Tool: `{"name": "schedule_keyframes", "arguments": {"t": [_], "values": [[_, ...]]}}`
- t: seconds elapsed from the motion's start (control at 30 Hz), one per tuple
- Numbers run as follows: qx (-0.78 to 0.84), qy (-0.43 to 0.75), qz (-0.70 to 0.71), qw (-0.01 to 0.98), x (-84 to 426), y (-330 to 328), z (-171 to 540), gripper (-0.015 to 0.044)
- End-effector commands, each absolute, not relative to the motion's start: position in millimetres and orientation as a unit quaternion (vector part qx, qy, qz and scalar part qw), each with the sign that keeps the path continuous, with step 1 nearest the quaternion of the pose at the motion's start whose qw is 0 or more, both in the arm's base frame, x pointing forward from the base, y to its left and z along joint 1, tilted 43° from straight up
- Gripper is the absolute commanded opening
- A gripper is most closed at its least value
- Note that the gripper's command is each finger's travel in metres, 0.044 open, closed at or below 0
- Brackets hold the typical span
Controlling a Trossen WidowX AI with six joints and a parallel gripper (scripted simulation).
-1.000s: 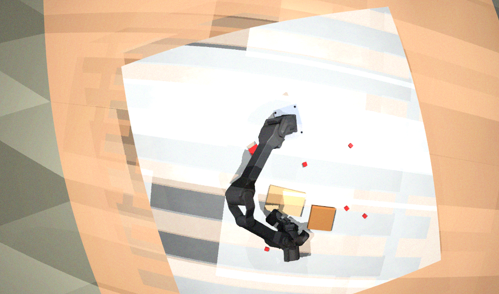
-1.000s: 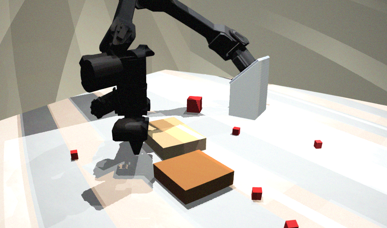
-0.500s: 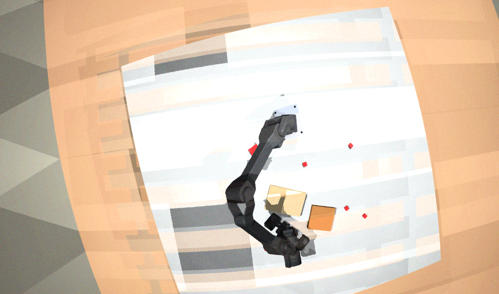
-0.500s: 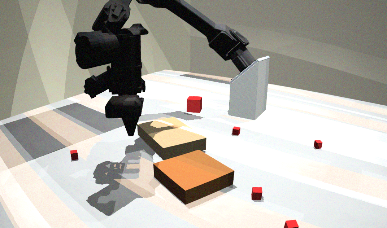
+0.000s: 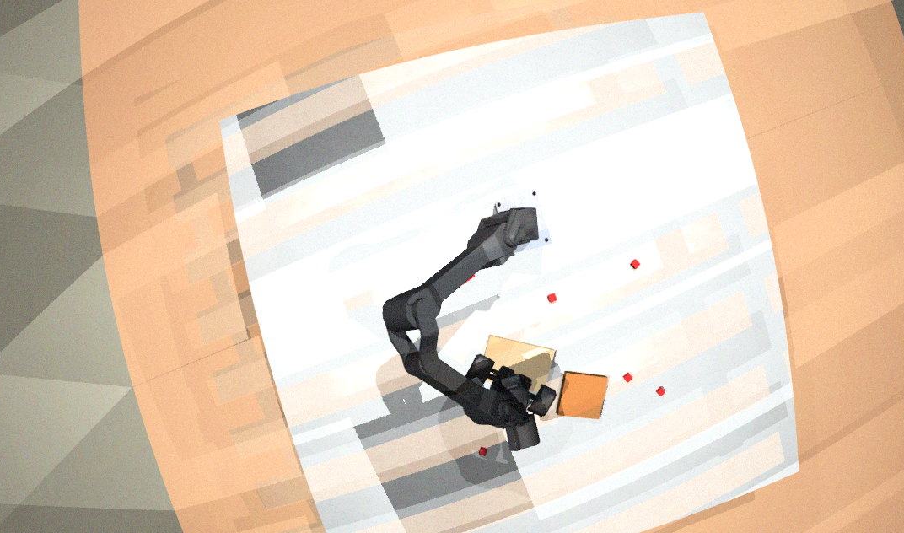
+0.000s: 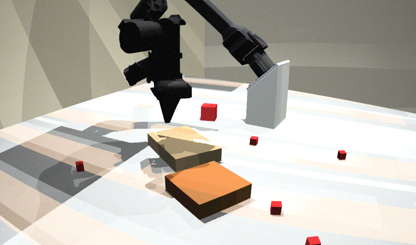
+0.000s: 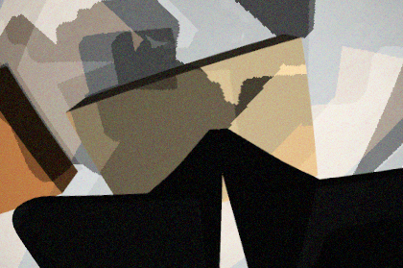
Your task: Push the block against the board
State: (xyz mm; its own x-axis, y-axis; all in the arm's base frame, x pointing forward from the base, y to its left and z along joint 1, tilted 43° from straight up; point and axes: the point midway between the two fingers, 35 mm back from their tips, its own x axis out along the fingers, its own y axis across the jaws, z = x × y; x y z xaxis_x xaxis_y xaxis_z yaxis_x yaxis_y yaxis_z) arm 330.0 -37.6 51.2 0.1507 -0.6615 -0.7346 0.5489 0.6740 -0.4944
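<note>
The claw [image 5: 512, 384] [image 6: 167, 121] [image 7: 218, 138] is held raised above the table [image 5: 680, 158] [image 6: 331, 127], pointed downward, with its fingers brought together and nothing gripped between them. Directly below the claw, in the top view, the tan board [image 5: 520, 352] [image 6: 185, 144] [image 7: 269, 104] is partly covered by it. In the exterior view, a gap is seen between the claw's tip and the board, so the board is not being touched.

The orange square block [image 5: 583, 395] [image 6: 208, 183] [image 7: 14, 166] is placed to one side of the claw, on the right in the top view and at the left border of the wrist view. It is separated from the board by a narrow strip of table, and no whole side of it is set against the board. Both pieces are laid flat.

Farther from the claw, past the block, two small red cubes [image 5: 627, 377] [image 6: 276, 207] are found, one of them cut off by the exterior picture's lower border. Two more are spread between the claw's side of the table and the upper right of the top view, and another is left below the claw there. A larger red cube [image 6: 208, 112] is mostly hidden from above by the black arm [image 5: 452, 271] [image 6: 214, 16], well apart from the claw.
</note>
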Motion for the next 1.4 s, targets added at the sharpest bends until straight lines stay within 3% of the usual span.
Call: {"name": "schedule_keyframes", "arguments": {"t": [0.0,0.27,0.53,1.37], "values": [[-0.088,0.53,-0.377,0.754,292.0,-42.2,46.7,0.0],[-0.145,0.558,-0.337,0.744,220.1,-54.9,29.7,0.0],[-0.146,0.558,-0.338,0.744,227.6,-91.7,-8.7,0.0],[-0.145,0.557,-0.338,0.744,257.2,-95.5,1.9,0.0]]}}
